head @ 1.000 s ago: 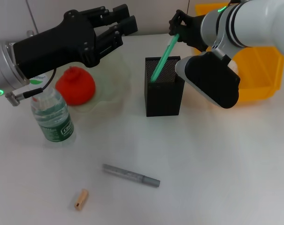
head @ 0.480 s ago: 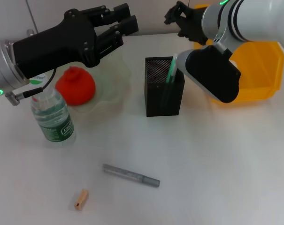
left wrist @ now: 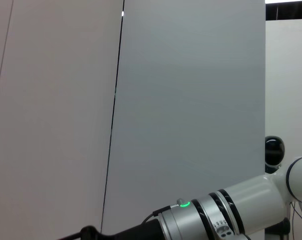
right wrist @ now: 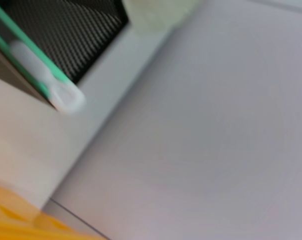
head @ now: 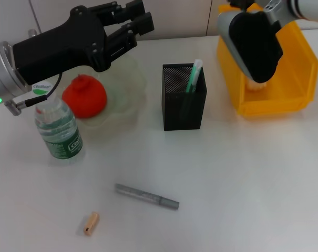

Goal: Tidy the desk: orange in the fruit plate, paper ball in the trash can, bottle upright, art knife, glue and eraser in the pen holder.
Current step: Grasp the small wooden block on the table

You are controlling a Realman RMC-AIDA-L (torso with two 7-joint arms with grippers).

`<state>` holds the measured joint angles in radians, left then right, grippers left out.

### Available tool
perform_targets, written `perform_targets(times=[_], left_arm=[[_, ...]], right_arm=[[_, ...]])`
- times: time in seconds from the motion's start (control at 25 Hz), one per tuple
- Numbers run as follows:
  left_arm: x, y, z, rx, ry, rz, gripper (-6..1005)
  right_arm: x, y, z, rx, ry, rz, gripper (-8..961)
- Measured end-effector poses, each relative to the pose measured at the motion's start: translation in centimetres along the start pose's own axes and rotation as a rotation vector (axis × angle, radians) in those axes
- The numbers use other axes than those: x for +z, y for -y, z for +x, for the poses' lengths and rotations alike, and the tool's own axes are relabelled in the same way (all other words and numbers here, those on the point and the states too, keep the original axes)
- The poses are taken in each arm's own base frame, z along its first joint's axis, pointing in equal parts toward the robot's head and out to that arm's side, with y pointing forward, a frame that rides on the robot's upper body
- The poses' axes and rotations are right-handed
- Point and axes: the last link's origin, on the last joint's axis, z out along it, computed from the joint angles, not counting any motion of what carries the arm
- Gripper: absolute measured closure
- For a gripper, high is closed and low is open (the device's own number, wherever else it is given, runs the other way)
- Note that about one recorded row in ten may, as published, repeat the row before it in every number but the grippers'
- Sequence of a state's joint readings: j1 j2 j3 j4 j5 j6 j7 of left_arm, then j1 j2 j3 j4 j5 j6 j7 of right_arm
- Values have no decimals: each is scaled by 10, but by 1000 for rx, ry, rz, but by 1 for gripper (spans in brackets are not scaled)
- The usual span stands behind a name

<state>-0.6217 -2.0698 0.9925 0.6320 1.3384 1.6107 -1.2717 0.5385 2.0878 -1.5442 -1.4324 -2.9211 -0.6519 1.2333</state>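
Two items still lie loose on the desk; the rest looks sorted. Largest first: trash can (head: 298, 79), yellow, at 2 o'clock from desk centre, something pale inside under the right arm, likely the paper ball, partly hidden. Fruit plate (head: 128, 89) at 10 o'clock, orange (head: 84, 95) resting in its near-left part. Pen holder (head: 183, 96) just above centre at 12 o'clock. Bottle (head: 58, 129) upright at 9 o'clock, cap in view beside the left arm.

Change: a second ago the right gripper was lowering the green stick (head: 193, 76) into the pen holder; now the stick stands inside, leaning on the right wall, and the arm has pulled back up toward 1 o'clock over the bin. Right gripper itself is out of sight. The stick looks let go, since nothing touches it.

Left gripper (head: 128, 25) hangs above the plate at 11 o'clock, fingers spread, holding nothing.

Grey stick (head: 146, 197) lies flat at 6 o'clock; eraser (head: 90, 223) at 7 o'clock, well apart from the holder. Judgement: one of three holder items done, these two remain.
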Motion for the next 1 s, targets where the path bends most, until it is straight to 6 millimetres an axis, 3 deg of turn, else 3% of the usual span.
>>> perform_targets(times=[0.28,0.88,1.0], left_arm=[[-1,0,1,1,-8,2,642],[-10,3,5,-5,-43,39,638],[-10,4,4,-3,-37,44,524]], right_arm=[[-17,5,23,258,-65,77,289],[-46,-7,58,768,-124,164,139],[-52,-10,61,872,-98,186,136]])
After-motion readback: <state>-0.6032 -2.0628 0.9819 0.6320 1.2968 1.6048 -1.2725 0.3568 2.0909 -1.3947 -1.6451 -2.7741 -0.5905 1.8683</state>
